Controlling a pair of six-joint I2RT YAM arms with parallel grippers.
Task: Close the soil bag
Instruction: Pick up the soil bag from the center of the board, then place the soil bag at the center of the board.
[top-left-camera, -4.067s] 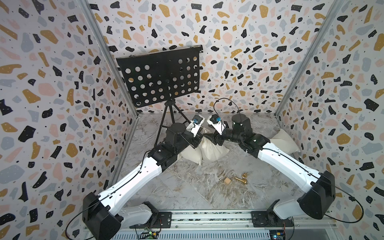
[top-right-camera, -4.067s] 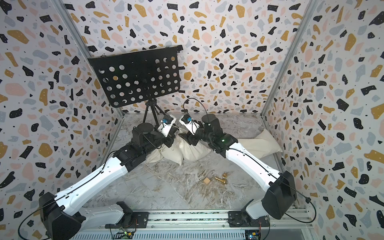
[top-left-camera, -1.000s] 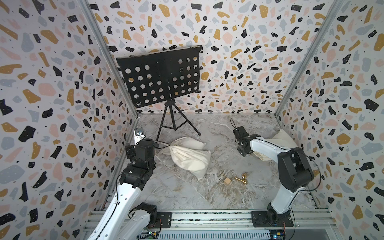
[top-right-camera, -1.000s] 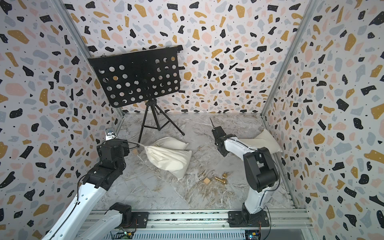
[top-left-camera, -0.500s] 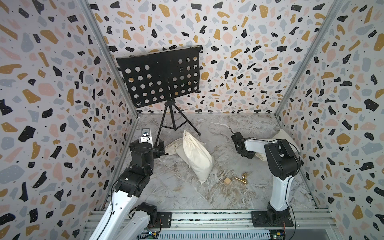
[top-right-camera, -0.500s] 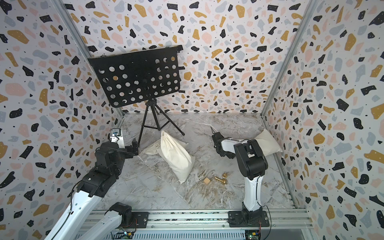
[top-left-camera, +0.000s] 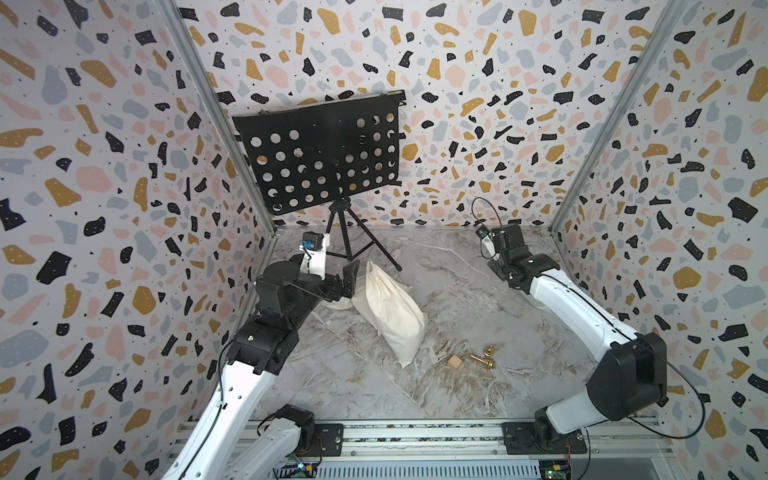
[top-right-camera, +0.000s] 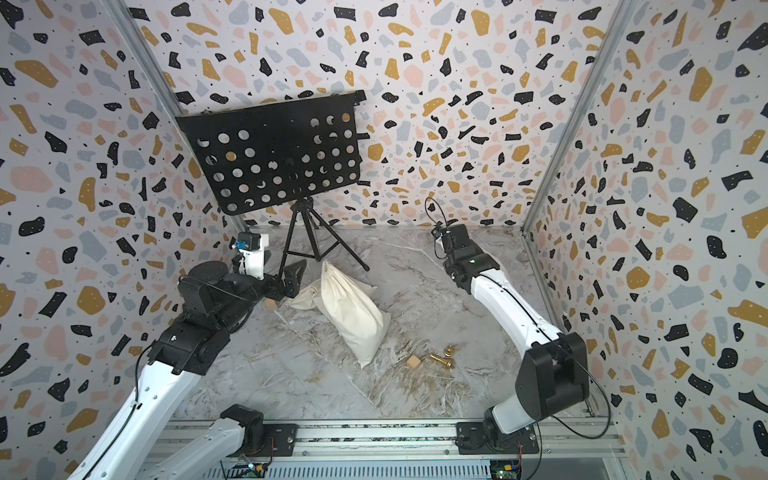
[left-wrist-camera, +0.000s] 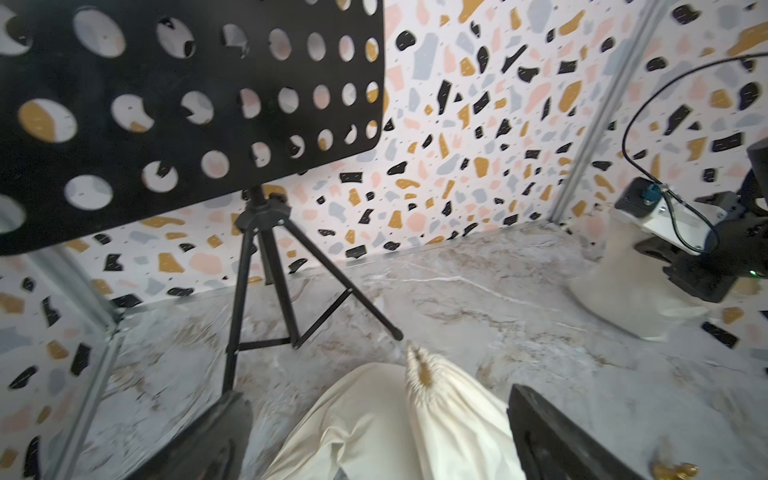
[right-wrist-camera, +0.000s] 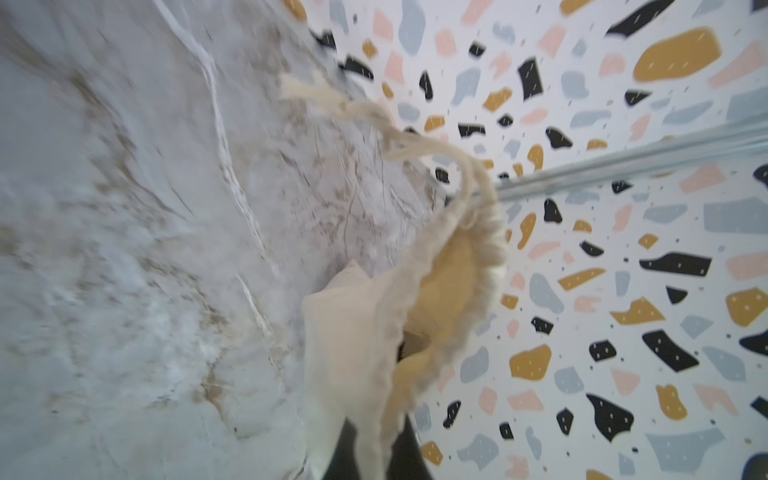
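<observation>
The soil bag (top-left-camera: 390, 307), a cream drawstring sack, lies tipped in the middle of the marble floor, its neck (left-wrist-camera: 419, 365) gathered tight. My left gripper (left-wrist-camera: 374, 440) is open and gripping nothing; in both top views the left gripper (top-right-camera: 293, 276) sits just left of the sack. A second cream bag (left-wrist-camera: 623, 286) stands by the right wall, mostly hidden behind my right arm in both top views. Its mouth (right-wrist-camera: 449, 291) gapes and its cord (right-wrist-camera: 399, 141) hangs loose. My right gripper (right-wrist-camera: 380, 453) is shut on that bag's rim cloth.
A black perforated music stand (top-left-camera: 320, 153) on a tripod (top-left-camera: 353, 245) rises just behind the soil bag. A wooden cube (top-left-camera: 454, 361) and brass pieces (top-left-camera: 482, 358) lie in front of the sack. A small block (top-right-camera: 272, 304) sits under my left gripper. Walls close in on three sides.
The soil bag has gone from upright between my grippers to lying tipped over. My left gripper has swung in beside it and opened wide. My right gripper has shut on the second bag's rim.
</observation>
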